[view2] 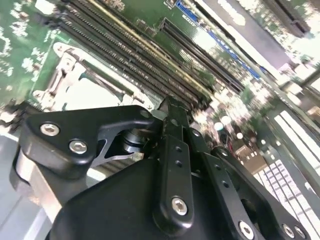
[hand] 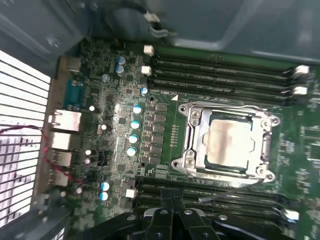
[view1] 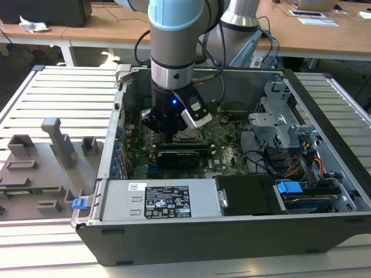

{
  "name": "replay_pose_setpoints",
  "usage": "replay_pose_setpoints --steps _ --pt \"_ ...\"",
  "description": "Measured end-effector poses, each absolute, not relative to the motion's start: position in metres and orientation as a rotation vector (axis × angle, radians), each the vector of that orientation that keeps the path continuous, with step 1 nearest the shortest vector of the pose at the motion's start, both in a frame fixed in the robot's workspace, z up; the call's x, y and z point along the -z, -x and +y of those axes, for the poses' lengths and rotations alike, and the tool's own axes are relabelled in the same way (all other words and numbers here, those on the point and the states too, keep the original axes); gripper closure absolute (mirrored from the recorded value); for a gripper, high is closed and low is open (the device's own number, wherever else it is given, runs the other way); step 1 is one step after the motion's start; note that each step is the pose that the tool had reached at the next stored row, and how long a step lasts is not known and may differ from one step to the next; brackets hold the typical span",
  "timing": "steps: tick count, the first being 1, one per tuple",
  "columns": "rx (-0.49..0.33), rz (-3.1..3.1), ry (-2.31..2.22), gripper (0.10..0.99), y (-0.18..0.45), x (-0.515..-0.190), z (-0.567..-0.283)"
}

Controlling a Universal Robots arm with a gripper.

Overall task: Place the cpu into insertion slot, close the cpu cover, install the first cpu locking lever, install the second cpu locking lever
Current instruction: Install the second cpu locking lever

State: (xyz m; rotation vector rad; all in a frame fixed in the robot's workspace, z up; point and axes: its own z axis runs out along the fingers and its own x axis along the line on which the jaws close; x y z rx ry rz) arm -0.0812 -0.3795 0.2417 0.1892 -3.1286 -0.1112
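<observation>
Gripper (hand: 172, 200), fingers pressed together and holding nothing, hovers just beside the slot (hand: 227, 142) at mid-motherboard (hand: 165, 125). One cpu (hand: 227, 140) sits in the slot, one cover (hand: 192, 142) flat around it. Four memory slots (hand: 220, 72) run along one side of the socket in the first wrist view.
</observation>
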Motion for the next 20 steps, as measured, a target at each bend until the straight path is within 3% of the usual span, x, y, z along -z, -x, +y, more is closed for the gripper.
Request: replay_pose_setpoints --steps 4,20 --pt "0.111 -3.129 -0.189 0.980 0.081 -0.258 -0.379" --pt "0.120 -3.129 -0.189 0.980 0.052 -0.256 -0.378"
